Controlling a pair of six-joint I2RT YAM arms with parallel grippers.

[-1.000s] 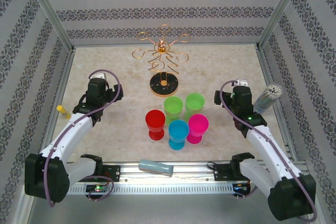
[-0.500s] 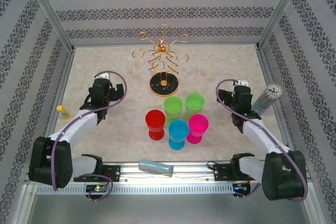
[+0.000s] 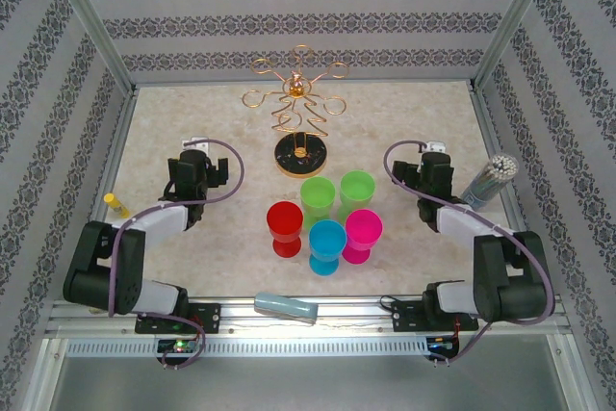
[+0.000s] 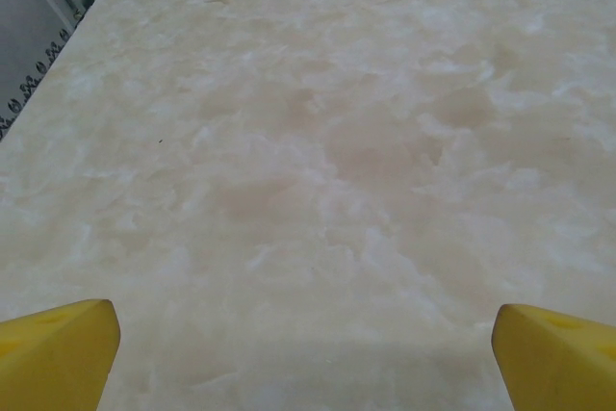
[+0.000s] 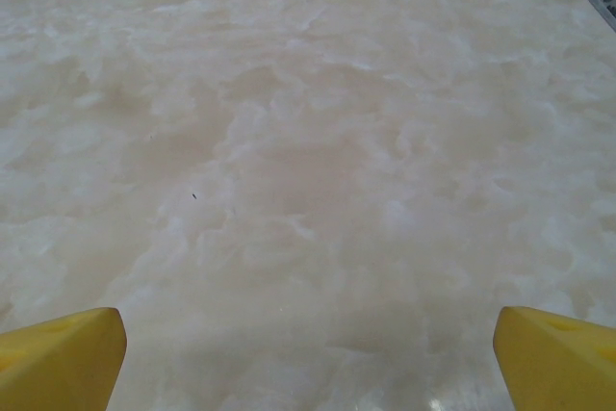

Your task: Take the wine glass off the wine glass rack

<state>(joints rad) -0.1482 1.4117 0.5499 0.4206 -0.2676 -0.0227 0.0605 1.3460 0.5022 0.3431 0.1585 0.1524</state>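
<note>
The gold wire wine glass rack [image 3: 298, 108] stands on its round black base at the back middle of the table, and its loop arms look bare. In front of it several coloured plastic wine glasses stand upright in a cluster: red [image 3: 284, 228], two green [image 3: 318, 201], blue [image 3: 326, 245], pink [image 3: 362, 235]. My left gripper [image 3: 195, 156] is held above the table to the left of the cluster, open. In the left wrist view the gripper [image 4: 308, 358] has its yellow fingertips [image 4: 58, 353] wide apart over bare table. My right gripper [image 3: 433, 153] sits to the right, and the right wrist view shows this gripper [image 5: 308, 358] open and empty.
A yellow stick [image 3: 116, 204] stands near the left wall. A clear tube of thin sticks [image 3: 489, 180] stands by the right wall, close to my right arm. A grey-blue cylinder [image 3: 286, 308] rests on the front rail. Patterned walls close in the table.
Both arms have moved down toward the table. The grippers have shifted slightly inward and stayed open. The glasses and the rack have not moved.
</note>
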